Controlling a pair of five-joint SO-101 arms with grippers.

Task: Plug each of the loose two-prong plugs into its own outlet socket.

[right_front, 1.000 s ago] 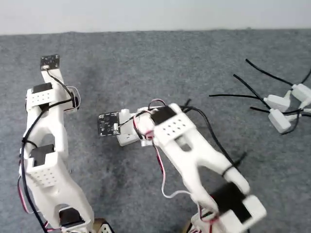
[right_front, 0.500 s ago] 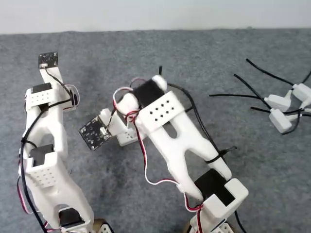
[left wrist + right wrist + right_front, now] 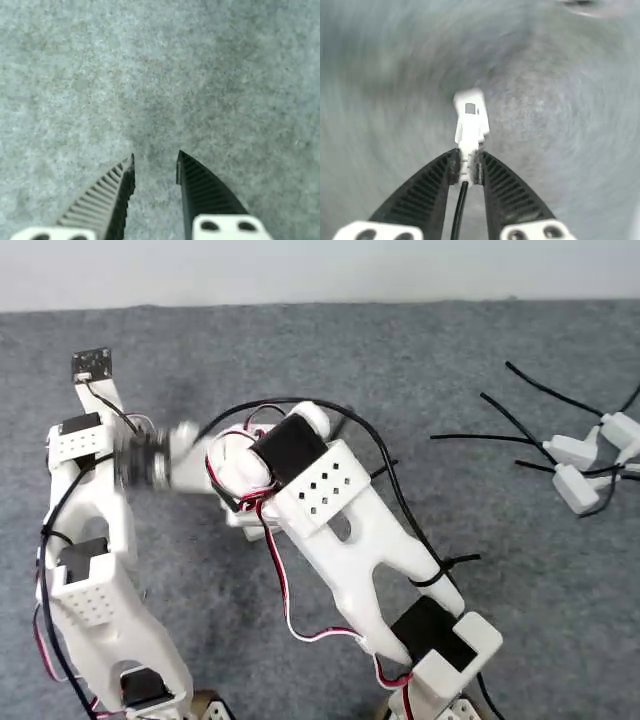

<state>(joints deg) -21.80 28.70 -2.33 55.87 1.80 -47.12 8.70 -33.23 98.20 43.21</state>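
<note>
My right gripper point(image 3: 467, 161) is shut on a white two-prong plug point(image 3: 469, 120), whose black cord runs back between the fingers. The plug's body sticks out past the fingertips over the grey carpet. In the high view the right arm point(image 3: 330, 500) stretches across the middle, and its wrist is a blur next to the left arm point(image 3: 85, 500). My left gripper point(image 3: 155, 162) hangs just above bare carpet, open, with nothing between its ribbed fingers. Several more white plugs point(image 3: 575, 475) with black cords lie in a cluster at the far right.
Grey carpet point(image 3: 470, 370) covers the table up to a pale wall at the back. Black cords point(image 3: 520, 425) trail left from the plug cluster. The two arms stand close together at the left.
The right arm has swung left across the table with the plug in its gripper, its wrist turning toward the left arm. The left arm has barely shifted.
</note>
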